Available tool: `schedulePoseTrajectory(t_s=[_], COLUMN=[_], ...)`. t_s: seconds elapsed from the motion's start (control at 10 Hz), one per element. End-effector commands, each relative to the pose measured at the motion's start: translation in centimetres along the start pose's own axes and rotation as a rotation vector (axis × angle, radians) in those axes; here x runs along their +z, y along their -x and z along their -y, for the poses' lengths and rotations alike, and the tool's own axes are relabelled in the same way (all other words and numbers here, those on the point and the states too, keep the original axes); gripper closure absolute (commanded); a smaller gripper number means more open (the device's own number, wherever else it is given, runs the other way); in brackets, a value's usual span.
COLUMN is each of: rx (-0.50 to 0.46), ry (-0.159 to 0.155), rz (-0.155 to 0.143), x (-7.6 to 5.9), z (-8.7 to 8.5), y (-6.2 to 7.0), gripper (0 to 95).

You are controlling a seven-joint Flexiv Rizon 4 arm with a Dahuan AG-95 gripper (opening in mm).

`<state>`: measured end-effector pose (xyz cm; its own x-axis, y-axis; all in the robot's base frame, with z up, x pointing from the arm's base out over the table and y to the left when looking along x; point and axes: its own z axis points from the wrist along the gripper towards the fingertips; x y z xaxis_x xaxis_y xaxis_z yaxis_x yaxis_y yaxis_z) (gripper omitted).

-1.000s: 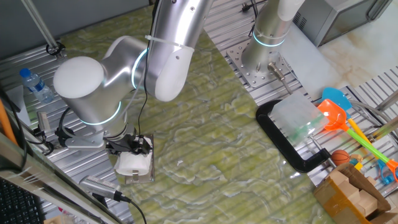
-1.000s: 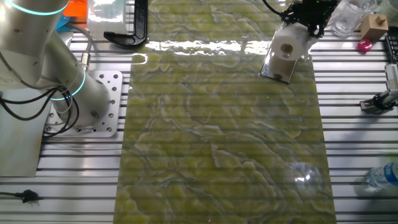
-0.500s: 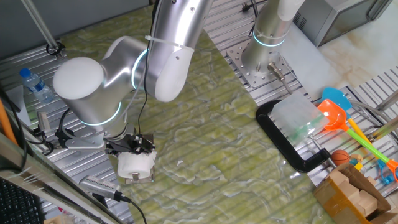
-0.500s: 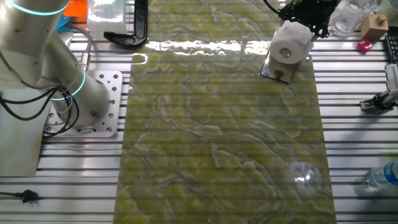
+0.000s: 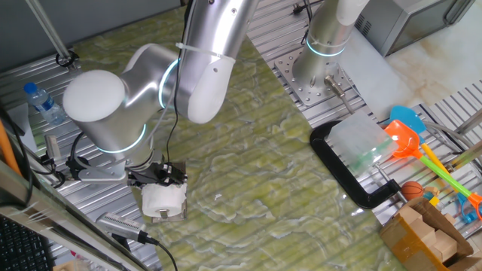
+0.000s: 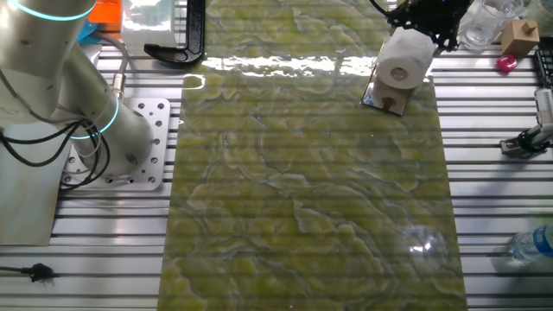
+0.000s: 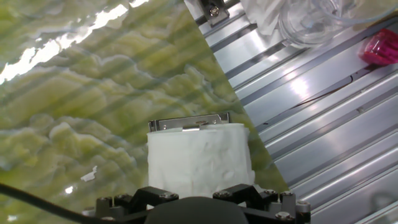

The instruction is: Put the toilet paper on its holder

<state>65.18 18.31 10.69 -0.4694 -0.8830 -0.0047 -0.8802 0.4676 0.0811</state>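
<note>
The toilet paper (image 5: pixel 165 199) is a white roll held in my gripper (image 5: pixel 159 179), which is shut on it at the mat's near-left corner. In the other fixed view the toilet paper (image 6: pixel 404 62) hangs tilted under the gripper (image 6: pixel 422 24), its hollow core facing the camera, just over the holder (image 6: pixel 385 100). The holder (image 5: pixel 172 215) is a small shiny plate lying on the green mat. In the hand view the toilet paper (image 7: pixel 199 158) fills the space before the gripper (image 7: pixel 198 191), and only the holder's far edge (image 7: pixel 186 122) shows behind it. The post is hidden.
A black C-clamp (image 5: pixel 352 179) lies on the mat's far side, also the clamp (image 6: pixel 184 41). A second arm's base (image 6: pixel 95 121) stands on a drilled plate. A water bottle (image 5: pixel 42 102), a clear container (image 7: pixel 311 18), a pink piece (image 6: pixel 506 62) and a wooden block (image 6: pixel 519 34) sit on the slatted table nearby.
Over the last second the roll has risen a little off the plate and tilted, so less of the plate shows beneath it. Since half a second ago it has barely moved.
</note>
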Motion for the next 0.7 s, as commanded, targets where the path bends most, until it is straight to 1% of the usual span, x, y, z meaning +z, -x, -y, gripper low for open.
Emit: schedulePoseTrajectory(t_s=[0.1,0.2,0.4,0.7], rx=[0.002,-0.004,0.001,0.004], ry=[-0.002,-0.001,-0.002,-0.001], rz=[-0.004,-0.004,-0.014,-0.019], x=[-0.2,-0.4,-0.6,-0.7], z=[0.4,0.6,0.9,0.7], y=[-0.5,-0.9,-1.6,-2.7], gripper=[0.0,0.0,0.0,0.0])
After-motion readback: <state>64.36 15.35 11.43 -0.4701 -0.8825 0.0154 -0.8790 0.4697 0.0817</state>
